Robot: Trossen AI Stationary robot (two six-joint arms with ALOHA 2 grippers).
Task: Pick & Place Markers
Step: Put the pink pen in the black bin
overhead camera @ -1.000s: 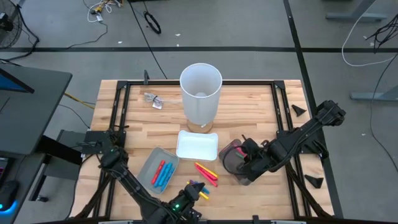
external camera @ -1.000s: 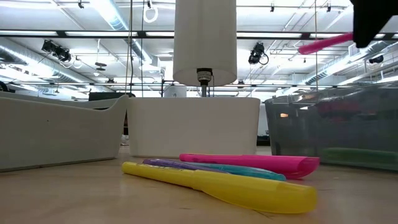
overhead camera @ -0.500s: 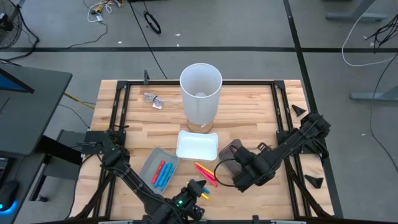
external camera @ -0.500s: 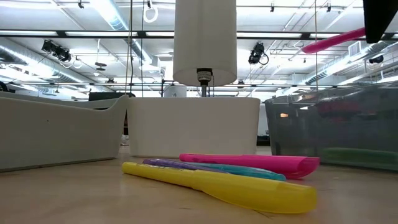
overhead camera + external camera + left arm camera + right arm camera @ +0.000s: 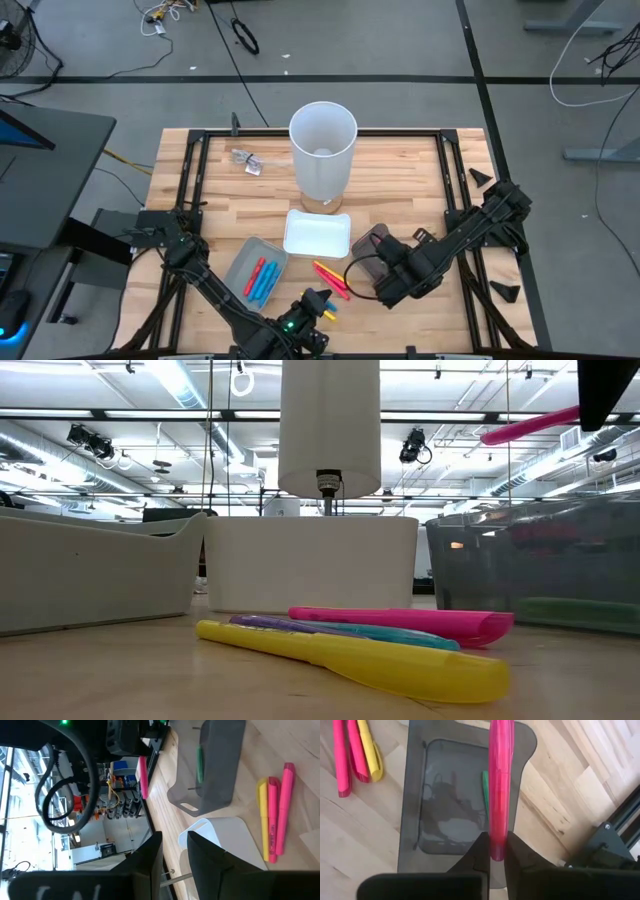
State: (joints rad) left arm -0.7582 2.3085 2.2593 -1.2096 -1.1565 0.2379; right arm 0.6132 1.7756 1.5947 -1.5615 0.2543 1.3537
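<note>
1. The right gripper is clamped on a pink marker, holding it level above the dark tray; in the low view only the marker's far end and a dark corner of the arm show at the frame's edge.
2. A green marker lies inside the dark tray, dim through its tinted wall in the low view.
3. The left gripper sits at the table's near edge with its fingers a narrow gap apart and nothing between them; from above it is mostly lost against its own arm.
4. Loose markers, pink and yellow, lie on the table between the two grippers, close to the dark tray; the low view shows a yellow one nearest, a pink one behind, and a purple one and a teal one between them.
5. Red and blue markers rest in the grey tray; a white tray sits beside it, empty.
6. A tall white cylinder stands behind on the wooden table.
7. Beyond: grey floor with cables, and ceiling strip lights.
</note>
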